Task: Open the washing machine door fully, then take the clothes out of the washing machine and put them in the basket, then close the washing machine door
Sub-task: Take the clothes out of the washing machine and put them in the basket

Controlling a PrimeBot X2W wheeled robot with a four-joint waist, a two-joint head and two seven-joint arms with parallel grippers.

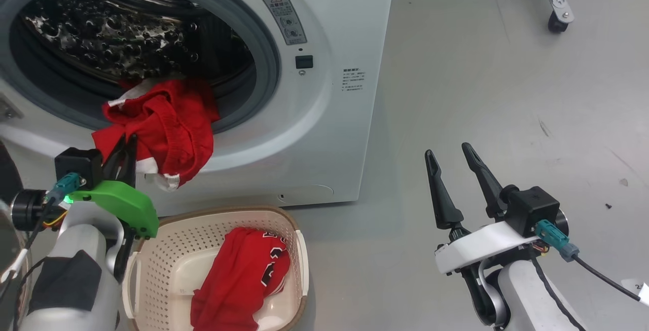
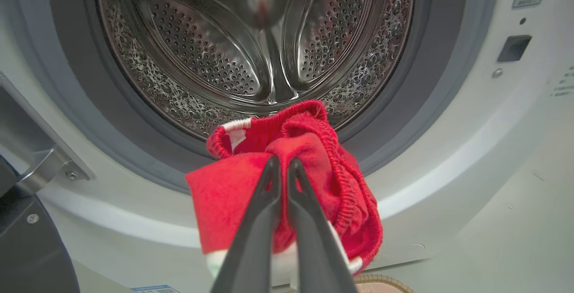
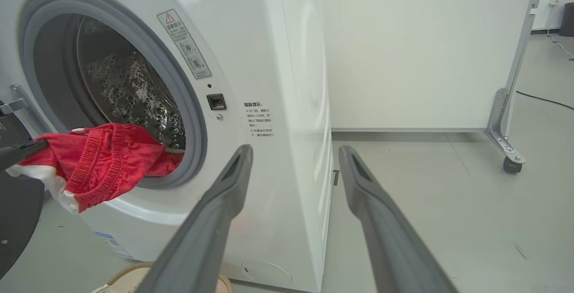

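Observation:
The white washing machine (image 1: 329, 118) stands with its steel drum (image 2: 215, 50) exposed. Of the washing machine door, only a dark edge (image 3: 18, 221) and the hinge (image 2: 45, 167) show at the left, swung wide. A bunched red garment with white trim (image 1: 172, 123) hangs out over the grey seal, and my left gripper (image 1: 125, 143) is shut on its lower fold (image 2: 233, 194). Below it on the floor sits the cream basket (image 1: 203, 215), holding a red jersey with black-and-white numbers (image 1: 238, 275). My right gripper (image 1: 447, 151) hovers open over bare floor, right of the machine.
Grey floor (image 1: 507, 93) stretches right of the machine. A white wheeled partition stands behind, with its caster (image 1: 557, 19) at the top right. A dark cable (image 3: 538, 98) lies on the floor beyond it.

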